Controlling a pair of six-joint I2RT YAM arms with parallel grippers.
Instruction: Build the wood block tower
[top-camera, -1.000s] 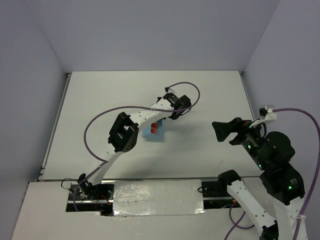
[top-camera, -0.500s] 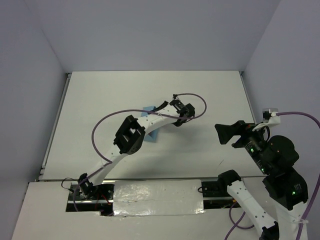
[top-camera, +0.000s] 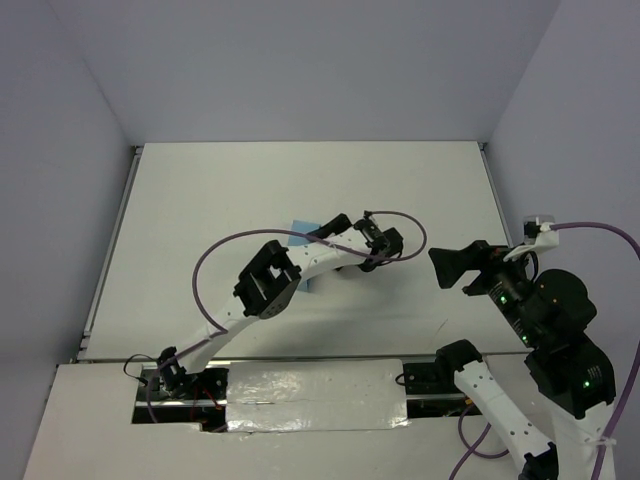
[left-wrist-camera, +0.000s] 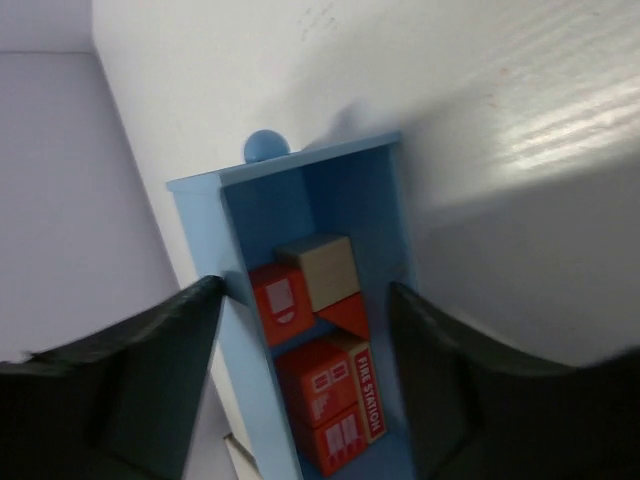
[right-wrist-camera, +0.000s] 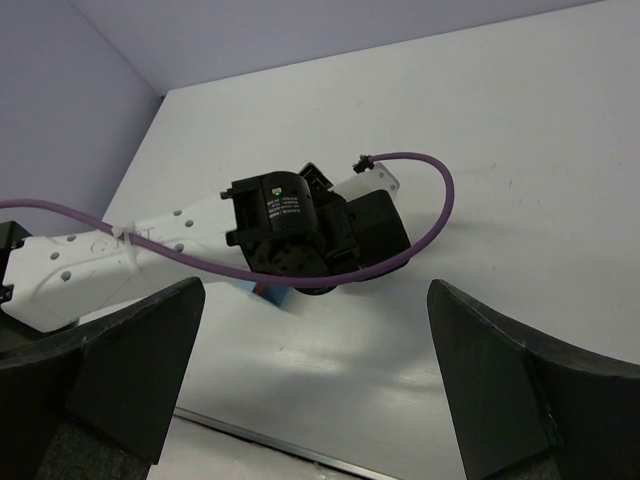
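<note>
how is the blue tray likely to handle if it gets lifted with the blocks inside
The blocks sit jumbled with gaps in the blue tray, so they would probably slide or tumble if it tilts. The tray looks rigid, so it should likely lift without flexing.

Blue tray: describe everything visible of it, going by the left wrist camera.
The blue tray is a long, narrow, light blue open box with smooth, painted-looking walls and a round knob at its far end. It lies on the white table. Inside sit red-orange blocks, one printed FIRE STATION, and a tan block. The left gripper has a finger beside each long wall; whether they clamp it cannot be told.
</note>
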